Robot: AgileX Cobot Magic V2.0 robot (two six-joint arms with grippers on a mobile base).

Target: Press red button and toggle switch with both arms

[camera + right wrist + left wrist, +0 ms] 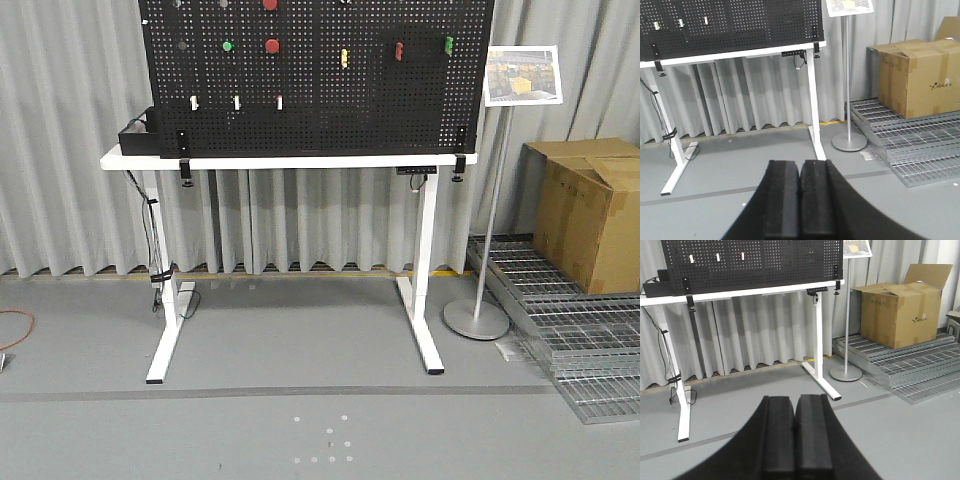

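Round red button [272, 46] sits high on the black perforated pegboard [380, 110], which stands on the white desk [300, 160]. Small white toggle switches [237, 102] sit in a row lower on the pegboard. The black left pincer [794, 406] and black right pincer [800, 169] are both clenched on nothing, well apart from the pegboard.

Grey pleated curtains [60, 140] line the far wall | white-framed table [290, 160] stands centre on grey floor [300, 330] | sign stand [477, 320], cardboard box [590, 215] and metal grating [580, 340] sit right | dark tape line [300, 392] crosses nearer.
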